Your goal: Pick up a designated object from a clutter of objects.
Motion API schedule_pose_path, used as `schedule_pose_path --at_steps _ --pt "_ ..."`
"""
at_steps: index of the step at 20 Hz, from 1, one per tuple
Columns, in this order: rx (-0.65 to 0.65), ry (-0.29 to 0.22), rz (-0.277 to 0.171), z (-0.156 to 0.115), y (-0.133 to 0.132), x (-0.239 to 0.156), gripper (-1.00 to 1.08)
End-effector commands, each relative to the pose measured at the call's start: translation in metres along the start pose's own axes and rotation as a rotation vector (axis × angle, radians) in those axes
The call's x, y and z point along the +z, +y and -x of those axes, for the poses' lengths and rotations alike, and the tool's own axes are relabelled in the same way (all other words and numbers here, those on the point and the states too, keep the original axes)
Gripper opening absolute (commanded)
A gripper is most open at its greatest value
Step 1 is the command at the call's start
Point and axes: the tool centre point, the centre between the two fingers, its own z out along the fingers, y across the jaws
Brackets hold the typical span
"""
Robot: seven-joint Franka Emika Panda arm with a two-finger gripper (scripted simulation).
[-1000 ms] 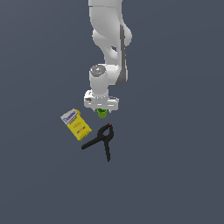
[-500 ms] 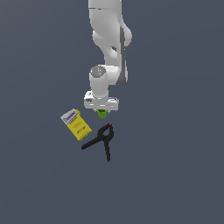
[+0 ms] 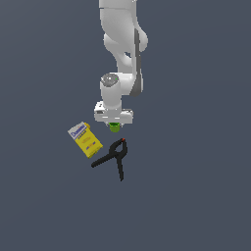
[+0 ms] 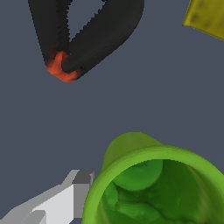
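Presently the gripper [image 3: 114,125] sits over the green cup [image 3: 114,128], grip state indeterminate, with box [image 3: 85,139] and clamp [image 3: 114,158] lying close by.

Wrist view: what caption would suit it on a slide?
Green cup looms beside one gripper finger, black clamp beyond.

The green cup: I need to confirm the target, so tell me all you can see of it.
The green cup is small, round and tapered, bright green, glossy like plastic. Its open mouth faces the wrist camera, showing a darker inside. In the exterior view it peeks out just under the pincer, above the clamp. One grey fingertip sits beside its rim; contact is unclear.
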Motion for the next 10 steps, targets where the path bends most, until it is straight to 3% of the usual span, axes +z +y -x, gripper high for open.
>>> schedule_pose_path --at_steps 1,10 --pt "0.0 0.001 0.0 -0.002 -0.001 -0.004 -1.0" --pt "0.0 0.001 0.001 -0.017 -0.012 -0.04 -1.0"
